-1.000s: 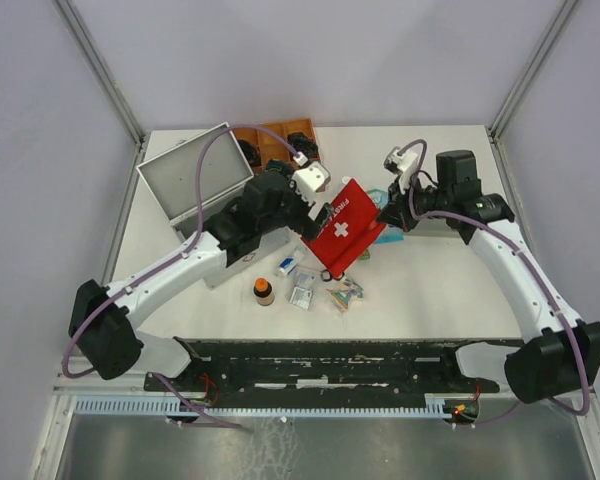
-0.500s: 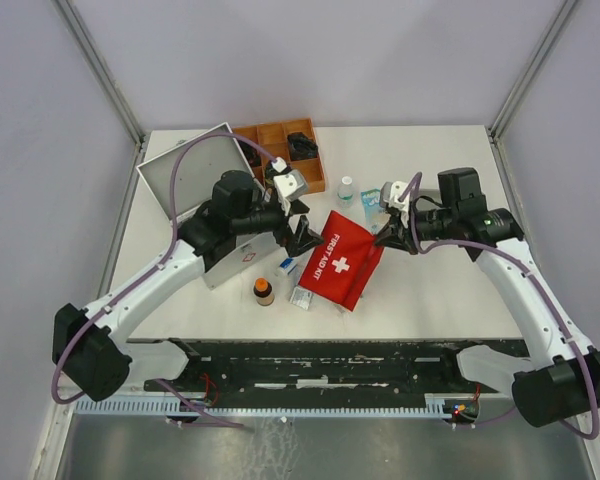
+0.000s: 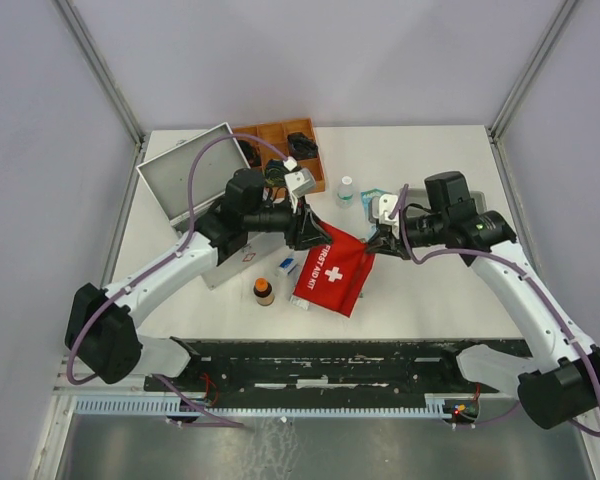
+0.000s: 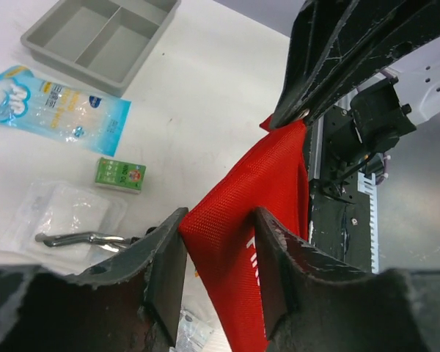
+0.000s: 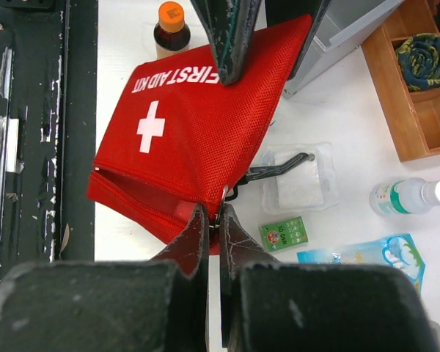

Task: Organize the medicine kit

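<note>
We're mid-handling the red pouch (image 3: 332, 272) at centre frame. The right gripper (image 5: 213, 218) is clenched on its zipper edge, and the left gripper (image 4: 218, 235) straddles its corner, though we can't tell if it's clamped. We reckon the next move is a firm left grip, then carrying it to the open metal case (image 3: 180, 185), upper left.

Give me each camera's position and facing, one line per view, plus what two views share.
Top external: above and behind the bases, looking down on the table; left arm and right arm show.
Left wrist: on the left arm, facing the right arm across the red pouch; left end effector straddles it.
Right wrist: on the right arm, facing the left arm; right end effector pinches the pouch edge.
Shared: both wrist views show the pouch and green packet.
</note>
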